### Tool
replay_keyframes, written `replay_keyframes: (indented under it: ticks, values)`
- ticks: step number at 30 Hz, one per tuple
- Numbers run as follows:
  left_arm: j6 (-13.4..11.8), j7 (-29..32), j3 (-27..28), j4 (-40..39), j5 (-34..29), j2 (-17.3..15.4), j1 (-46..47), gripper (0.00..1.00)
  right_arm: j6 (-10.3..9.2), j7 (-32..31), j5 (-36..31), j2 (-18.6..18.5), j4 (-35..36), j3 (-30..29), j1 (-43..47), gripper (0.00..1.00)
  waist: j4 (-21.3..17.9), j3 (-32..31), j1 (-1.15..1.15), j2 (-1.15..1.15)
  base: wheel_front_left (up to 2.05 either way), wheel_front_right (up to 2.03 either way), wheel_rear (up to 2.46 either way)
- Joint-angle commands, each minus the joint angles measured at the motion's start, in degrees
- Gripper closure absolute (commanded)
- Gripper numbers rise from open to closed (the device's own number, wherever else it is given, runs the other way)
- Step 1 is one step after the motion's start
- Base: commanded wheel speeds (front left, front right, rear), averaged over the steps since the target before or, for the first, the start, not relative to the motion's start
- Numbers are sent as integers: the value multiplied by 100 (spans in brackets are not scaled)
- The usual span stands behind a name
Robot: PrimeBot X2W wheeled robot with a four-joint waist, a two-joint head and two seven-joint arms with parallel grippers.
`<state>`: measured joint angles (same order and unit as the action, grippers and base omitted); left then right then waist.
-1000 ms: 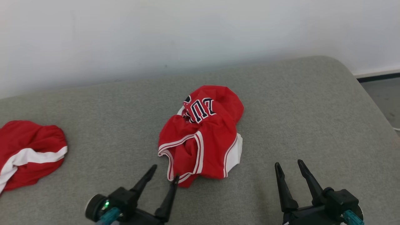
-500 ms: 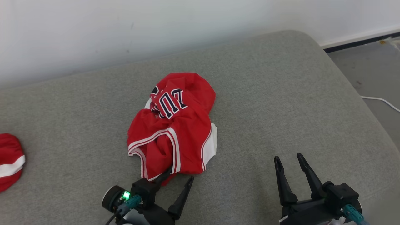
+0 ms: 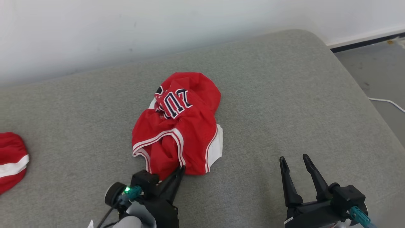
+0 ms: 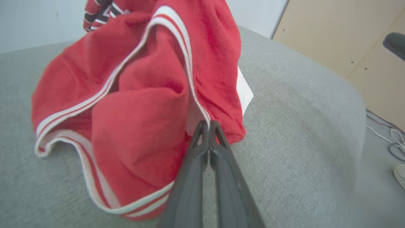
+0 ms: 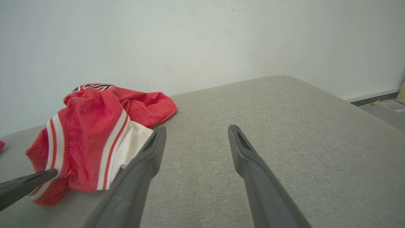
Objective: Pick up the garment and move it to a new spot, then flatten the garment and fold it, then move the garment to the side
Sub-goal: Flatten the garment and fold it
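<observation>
The left gripper [image 3: 179,171] is pressed fully together on the near hem of the garment [image 3: 177,126]. Its tips meet just where a white-trimmed edge runs down into them, so it seems to have only a thin fold of red cloth. That shallow bite is the likeliest source of trouble: if the arm lifts quickly, the slippery fabric could slide out from between the tips and drop back in a heap. Even if the hold is good, the garment is badly crumpled, so hoisting it from one point would probably leave it hanging in a twisted bunch, dragging across the grey cushion [image 3: 284,95] and landing harder to flatten. A second red garment [image 3: 11,158] lies at the cushion's left edge (well apart for now), and carrying the load that way could tangle the two. The right gripper [image 3: 293,157] has its jaws spread wide and holds nothing, poised over bare cushion to the right of the heap and clear of it. The garment itself sits near the middle of the cushion and stretches away from the left gripper toward the wall. Its lettered part is at the far end and a white panel lies along its right side, with the gripper touching only its nearest lower edge.
</observation>
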<state>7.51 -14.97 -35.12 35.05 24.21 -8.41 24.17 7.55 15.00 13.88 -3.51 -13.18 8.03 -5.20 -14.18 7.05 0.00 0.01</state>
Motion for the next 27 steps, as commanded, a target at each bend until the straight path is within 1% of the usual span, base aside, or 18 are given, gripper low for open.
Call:
replay_keyframes:
  ticks: [1, 4, 8, 11, 14, 20, 24, 27]
  values:
    - [-10, -25, 102, -142, 47, -48, 71, 100, -12, 21, 19, -3, 11, -14, 87, 0, 211, -128, 0, -1, 0, 0, 0]
    - [-23, -21, 314, -530, 40, -207, 6, 100, -12, 15, 22, -17, 3, -29, 142, 0, 448, -235, 0, -1, 0, 0, 0]
    - [-110, -21, 531, -1138, -10, -479, -205, 100, -12, 15, 50, -27, -14, -61, 234, 0, 791, -368, 0, -1, 0, 0, 0]
    - [-249, 28, 716, -1639, 63, -778, -425, 100, -12, 15, 73, -20, -16, -47, 281, 0, 1011, -420, 0, -1, 0, 0, 0]
    - [-448, 232, 875, -2158, 150, -1061, -796, 100, -12, 15, 70, -14, -9, -70, 309, 0, 1182, -437, 0, -1, 0, 0, 0]
    - [-944, 466, 1378, -2919, 421, -1557, -1715, 100, -12, 16, 95, 4, -36, -65, 292, 0, 1332, -409, 0, -1, 0, 0, 0]
    - [-1232, 429, 1736, -3120, 630, -1713, -2210, 100, -12, 16, 110, -18, -61, -40, 278, 0, 1336, -390, 0, -1, 0, 0, 0]
    - [-1348, 374, 1897, -3063, 735, -1760, -2438, 100, -12, 16, 122, -51, -97, 1, 252, 0, 1297, -406, 0, -1, 0, 0, 0]
